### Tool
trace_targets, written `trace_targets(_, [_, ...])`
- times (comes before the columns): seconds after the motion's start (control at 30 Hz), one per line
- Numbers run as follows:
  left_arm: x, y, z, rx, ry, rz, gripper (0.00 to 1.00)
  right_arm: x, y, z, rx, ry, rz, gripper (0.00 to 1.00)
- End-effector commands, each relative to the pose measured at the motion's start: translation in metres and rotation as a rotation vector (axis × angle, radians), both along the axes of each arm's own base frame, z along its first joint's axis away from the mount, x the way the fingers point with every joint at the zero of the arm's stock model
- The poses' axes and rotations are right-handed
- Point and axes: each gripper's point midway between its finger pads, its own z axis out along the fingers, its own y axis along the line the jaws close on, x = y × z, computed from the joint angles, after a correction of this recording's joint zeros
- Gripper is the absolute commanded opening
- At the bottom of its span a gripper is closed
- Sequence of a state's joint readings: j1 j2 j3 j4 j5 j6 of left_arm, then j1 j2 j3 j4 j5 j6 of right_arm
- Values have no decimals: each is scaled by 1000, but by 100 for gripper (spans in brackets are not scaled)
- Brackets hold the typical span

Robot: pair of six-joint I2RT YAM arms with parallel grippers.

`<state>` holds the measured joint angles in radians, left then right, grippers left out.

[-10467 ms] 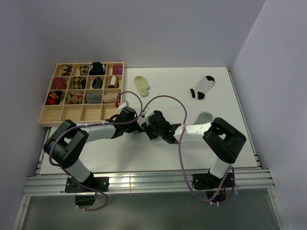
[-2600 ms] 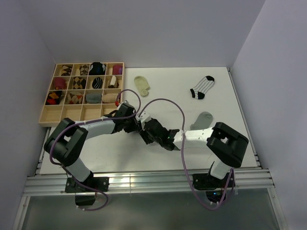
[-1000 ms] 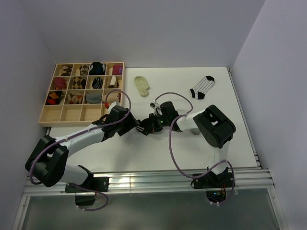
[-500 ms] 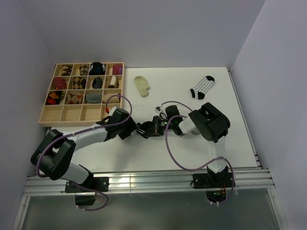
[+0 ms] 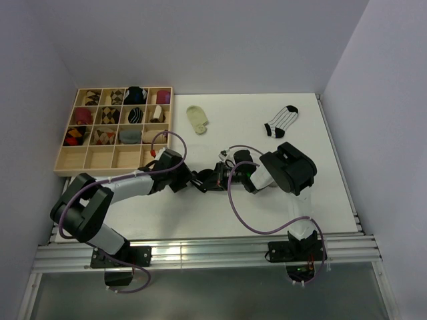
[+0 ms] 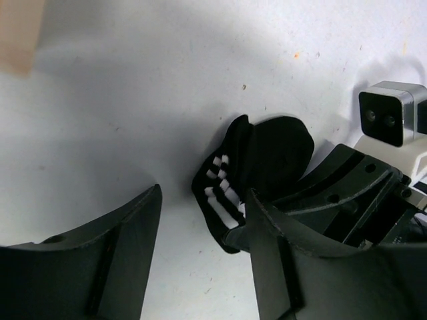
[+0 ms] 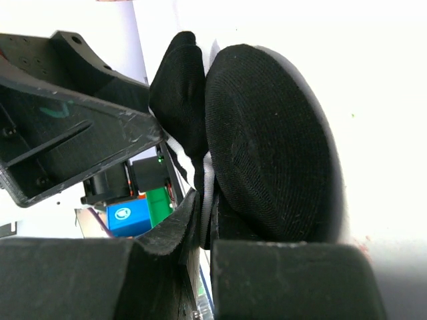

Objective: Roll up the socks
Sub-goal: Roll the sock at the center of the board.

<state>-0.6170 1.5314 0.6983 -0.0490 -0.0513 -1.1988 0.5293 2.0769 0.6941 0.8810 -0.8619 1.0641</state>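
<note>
A rolled black sock with white stripes lies at the table's middle, small and dark between the two grippers in the top view. My right gripper is shut on this roll, pinching its edge from the right. My left gripper is open, its two fingers straddling the roll's near end from the left; I cannot tell whether they touch it. The right gripper's finger shows to the right of the roll in the left wrist view.
A wooden compartment tray with several rolled socks stands at the back left. A cream sock and a white striped sock lie flat at the back. The right arm is folded low over the table's middle right.
The two grippers have stayed together at the table's middle with the black sock. The right arm has folded in further, and the left arm's elbow has shifted slightly.
</note>
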Motion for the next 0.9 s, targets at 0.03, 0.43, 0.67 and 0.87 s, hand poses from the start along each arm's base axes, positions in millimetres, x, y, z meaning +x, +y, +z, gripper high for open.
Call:
trace_targets(0.03, [8,-9,-3,1,6,-3,55,-6,-14,-29,-118,23,-19,2])
trace_targets(0.43, [8,-4,-4,68,-7,-37,4,10,-23,10,-252,-206,19,31])
trace_targets(0.67, [11,-3,8,86,-51,-57,4,37,-47,41,-425,-363,-85,35])
trace_targets(0.87, [11,-8,10,90,-63,-86,4,56,-51,25,-516,-366,-116,31])
